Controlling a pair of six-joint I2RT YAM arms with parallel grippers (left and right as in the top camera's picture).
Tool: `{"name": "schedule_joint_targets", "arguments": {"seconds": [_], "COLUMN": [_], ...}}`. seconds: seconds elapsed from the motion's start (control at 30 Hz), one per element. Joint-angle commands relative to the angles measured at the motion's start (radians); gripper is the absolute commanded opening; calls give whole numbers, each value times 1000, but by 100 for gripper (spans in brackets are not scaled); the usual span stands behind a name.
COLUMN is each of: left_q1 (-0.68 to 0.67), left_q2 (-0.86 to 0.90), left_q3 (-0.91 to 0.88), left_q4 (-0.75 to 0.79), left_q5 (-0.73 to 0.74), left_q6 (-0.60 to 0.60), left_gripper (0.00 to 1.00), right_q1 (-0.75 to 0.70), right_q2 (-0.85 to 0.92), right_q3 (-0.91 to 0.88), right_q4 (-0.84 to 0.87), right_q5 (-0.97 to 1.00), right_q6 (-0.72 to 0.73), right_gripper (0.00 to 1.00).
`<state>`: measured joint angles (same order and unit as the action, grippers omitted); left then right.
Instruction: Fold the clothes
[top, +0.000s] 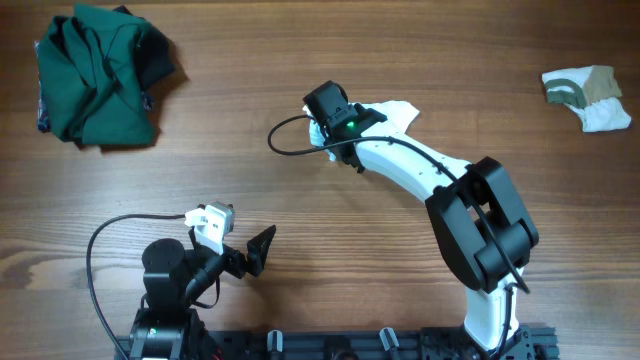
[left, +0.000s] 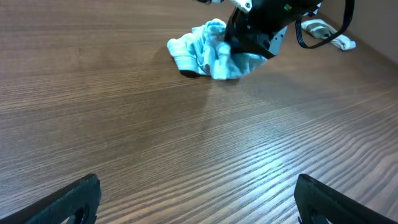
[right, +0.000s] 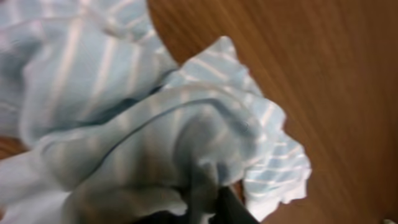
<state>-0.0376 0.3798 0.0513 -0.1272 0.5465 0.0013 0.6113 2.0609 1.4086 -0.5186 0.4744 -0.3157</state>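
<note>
Pinching the striped garment (right: 155, 124), right gripper (left: 244, 50) tips buried in cloth, bare table (top: 300, 60) all round; left gripper (left: 199, 202) agape.

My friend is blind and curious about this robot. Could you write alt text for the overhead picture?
From above, the right gripper grips a crumpled pale blue striped garment at centre. A dark green garment lies back left, a white-and-olive piece back right; the left gripper hangs open near the front.
</note>
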Motion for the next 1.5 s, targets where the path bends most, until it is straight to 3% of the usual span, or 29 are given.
{"name": "schedule_joint_targets", "arguments": {"seconds": [0.0,0.4,0.87,1.17,1.47], "left_q1": [-5,-5,-5,-5,-5], "left_q2": [1,1,1,1,1], "left_q3": [-8,-8,-8,-8,-8], "left_q4": [1,1,1,1,1], "left_q5": [-10,-10,-10,-10,-10], "left_q6": [-10,-10,-10,-10,-10], "left_gripper": [100,100,100,100,100], "right_q1": [-4,-6,-209,-233,-229], "right_q2": [16,-61,-113,-113,-175], "right_q3": [-2,33,33,33,34], "right_q4": [10,-18,-293,-412,-537], "right_q5": [99,140,132,132,139], "right_q6": [38,331,711,943,1080], "right_gripper": [9,4,4,4,4]}}
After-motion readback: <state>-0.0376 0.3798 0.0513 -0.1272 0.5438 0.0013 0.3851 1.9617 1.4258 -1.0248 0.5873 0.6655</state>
